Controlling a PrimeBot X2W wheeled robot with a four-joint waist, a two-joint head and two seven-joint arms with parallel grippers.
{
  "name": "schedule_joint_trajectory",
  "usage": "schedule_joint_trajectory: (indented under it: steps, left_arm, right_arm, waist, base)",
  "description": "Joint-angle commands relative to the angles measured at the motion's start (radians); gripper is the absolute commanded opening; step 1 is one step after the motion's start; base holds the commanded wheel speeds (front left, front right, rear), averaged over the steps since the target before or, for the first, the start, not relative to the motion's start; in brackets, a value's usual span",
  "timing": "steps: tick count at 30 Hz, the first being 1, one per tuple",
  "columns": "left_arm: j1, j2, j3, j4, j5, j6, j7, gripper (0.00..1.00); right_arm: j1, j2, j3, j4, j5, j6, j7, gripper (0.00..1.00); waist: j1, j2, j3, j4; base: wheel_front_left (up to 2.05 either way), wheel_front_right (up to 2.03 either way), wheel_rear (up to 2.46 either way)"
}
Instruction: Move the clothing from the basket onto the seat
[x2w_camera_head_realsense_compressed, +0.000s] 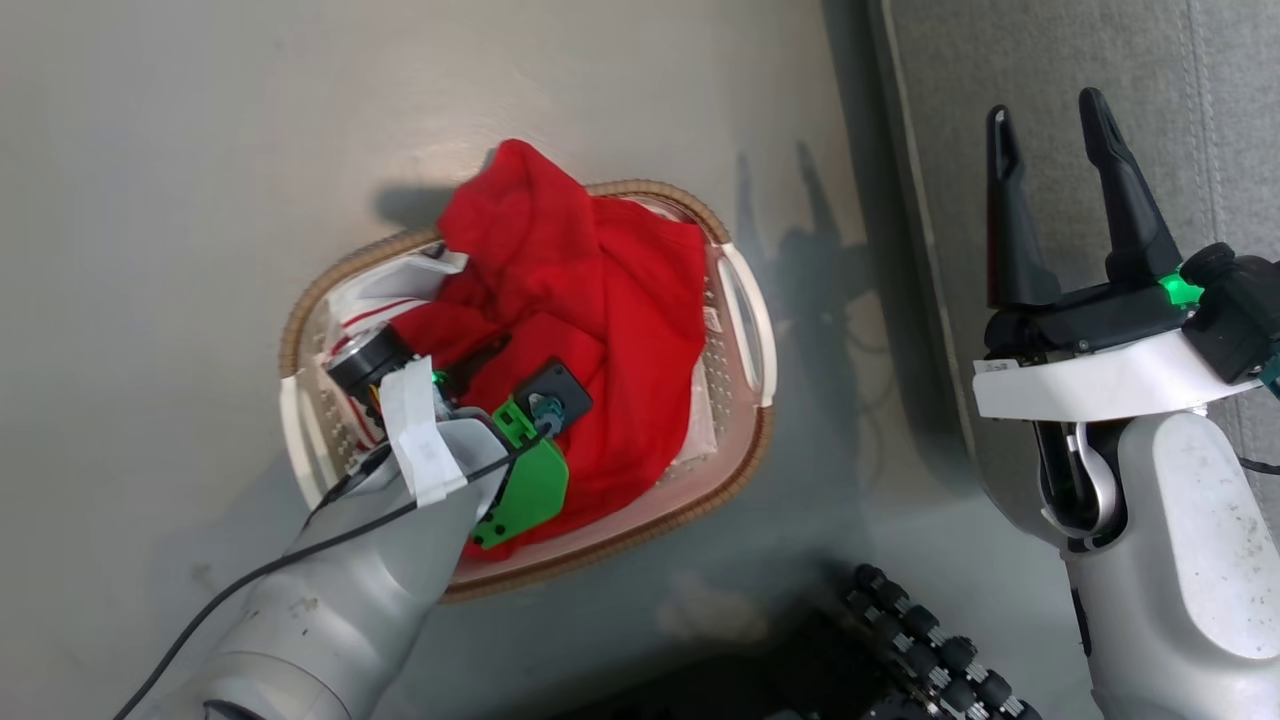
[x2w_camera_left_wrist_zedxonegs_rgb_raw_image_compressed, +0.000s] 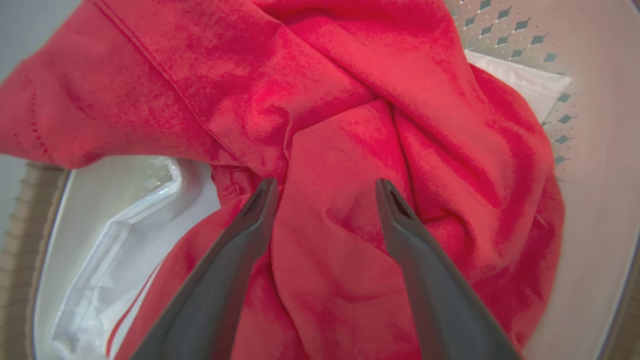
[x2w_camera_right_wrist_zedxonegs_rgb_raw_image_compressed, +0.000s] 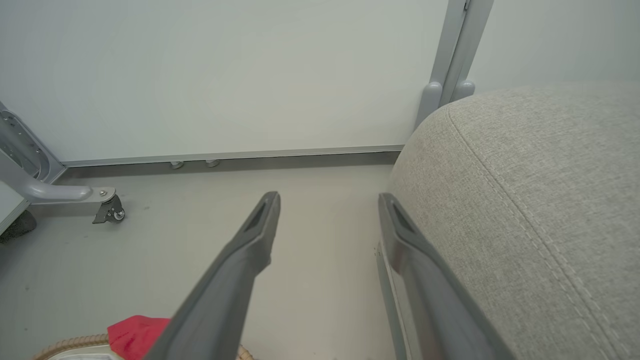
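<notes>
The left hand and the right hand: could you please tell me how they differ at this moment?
The left hand reaches down into the basket; the right hand sits by the edge of the seat, away from the basket. The left hand's fingers frame a fold of the clothing; the right hand's fingers have nothing between them. Both are open.

The left tool (x2w_camera_left_wrist_zedxonegs_rgb_raw_image_compressed: 326, 185) stood with its two dark grey fingers (x2w_camera_left_wrist_zedxonegs_rgb_raw_image_compressed: 235, 270) spread wide, nothing between them, their tips over the crumpled red clothing (x2w_camera_left_wrist_zedxonegs_rgb_raw_image_compressed: 340, 100); contact could not be told. The clothing lay heaped in the basket (x2w_camera_left_wrist_zedxonegs_rgb_raw_image_compressed: 595, 200), a stitched seam running down its upper left fold. A thin white sheet (x2w_camera_left_wrist_zedxonegs_rgb_raw_image_compressed: 120, 250) showed beneath it at lower left. Diamond-shaped holes (x2w_camera_left_wrist_zedxonegs_rgb_raw_image_compressed: 520, 25) dotted the basket's wall at upper right, and the brown woven band (x2w_camera_left_wrist_zedxonegs_rgb_raw_image_compressed: 20, 240) edged the far left.
</notes>
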Motion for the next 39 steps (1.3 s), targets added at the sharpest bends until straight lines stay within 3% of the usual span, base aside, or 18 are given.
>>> schedule_joint_trajectory:
  steps: [1,11,12,14,16,24,39]
  left_arm:
    - [-0.022,0.009,-0.002,0.012,-0.006,0.017,0.018,1.0]
    - [-0.039,0.008,-0.006,0.069,-0.048,0.107,0.168,1.0]
    - [-0.035,0.008,-0.005,0.069,-0.055,0.106,0.171,0.95]
    - [-0.022,0.008,-0.002,0.063,-0.069,0.103,0.171,0.44]
    - [-0.009,0.008,-0.007,0.06,-0.081,0.099,0.174,0.0]
    - [0.031,0.008,-0.011,0.042,-0.133,0.072,0.159,0.0]
    - [0.099,0.007,0.019,-0.067,-0.283,0.011,-0.071,0.0]
  right_arm:
    - [-0.012,-0.002,0.006,-0.004,0.009,-0.001,-0.005,1.0]
    - [-0.008,-0.002,0.04,-0.004,0.035,-0.001,-0.005,1.0]
    - [-0.007,-0.002,0.041,-0.003,0.035,-0.001,-0.005,1.0]
    - [-0.003,-0.002,0.043,-0.001,0.034,-0.001,-0.005,1.0]
    - [0.001,-0.002,0.045,0.003,0.029,-0.001,-0.005,1.0]
    - [0.009,-0.002,0.051,0.025,0.011,-0.001,-0.005,1.0]
    - [0.098,-0.002,-0.019,0.096,-0.081,-0.001,-0.005,1.0]
  waist:
    - [-0.0002,0.0093,0.048,-0.05]
    - [-0.0002,0.0093,0.056,-0.069]
    - [-0.0002,0.0093,0.055,-0.07]
    - [-0.0002,0.0093,0.051,-0.068]
    - [-0.0002,0.0093,0.044,-0.064]
    - [-0.0002,0.0093,-0.006,-0.04]
    - [-0.0002,0.0093,-0.27,0.08]
  base:
    - [0.0,0.0,0.0]
    - [0.0,0.0,0.0]
    - [0.0,0.0,0.0]
    - [0.0,0.0,0.0]
    - [0.0,0.0,0.0]
    - [0.0,0.0,0.0]
    - [0.0,0.0,0.0]
